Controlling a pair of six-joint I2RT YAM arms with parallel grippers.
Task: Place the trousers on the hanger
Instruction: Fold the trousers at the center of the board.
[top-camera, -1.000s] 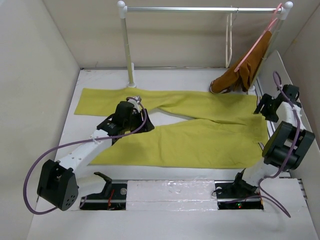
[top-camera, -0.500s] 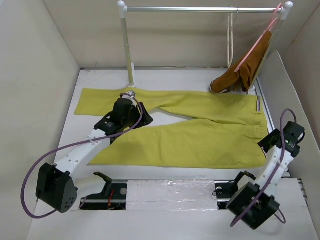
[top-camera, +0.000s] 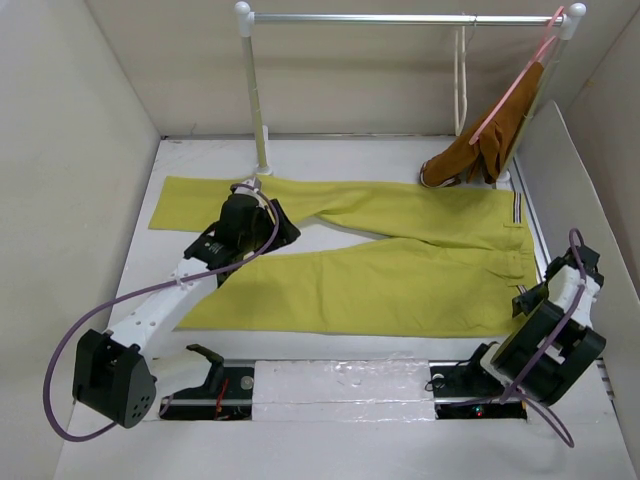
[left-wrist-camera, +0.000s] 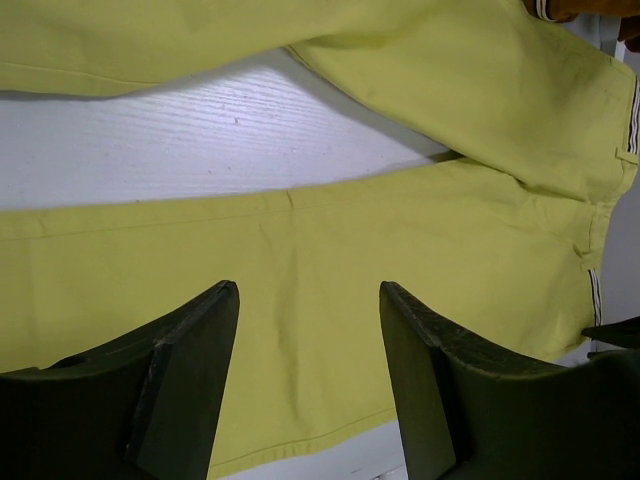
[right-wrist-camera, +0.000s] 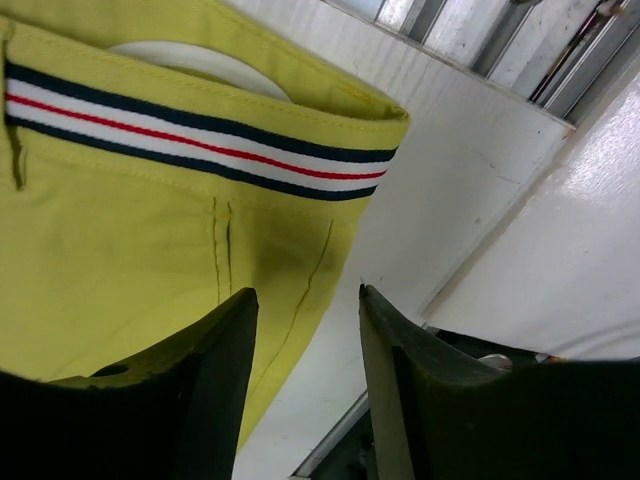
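Since a second ago the right arm has swung back from the far end of the waistband to its near corner, folding low at the table's right edge, while the left arm has crept a little toward the far side.

The right gripper (right-wrist-camera: 307, 300) now hangs over that near corner, its 2 fingers parted with a clear gap and nothing between them. Just beyond its tips lie yellow-green cloth and the white band striped in dark and red.

The left gripper (left-wrist-camera: 308, 300) has its jaws apart too, holding nothing, poised above one trouser leg, with the bare wedge of table between the 2 legs just ahead.

The trousers (top-camera: 400, 270) lie flat on the white table (top-camera: 350, 150), waistband to the right, legs forking leftward.

At the back stands the metal rail (top-camera: 400, 18). The hanger (top-camera: 460, 80) dangles from its right part, well apart from the trousers, beside a pink hanger (top-camera: 515, 85) carrying a rust-brown garment (top-camera: 490, 140)
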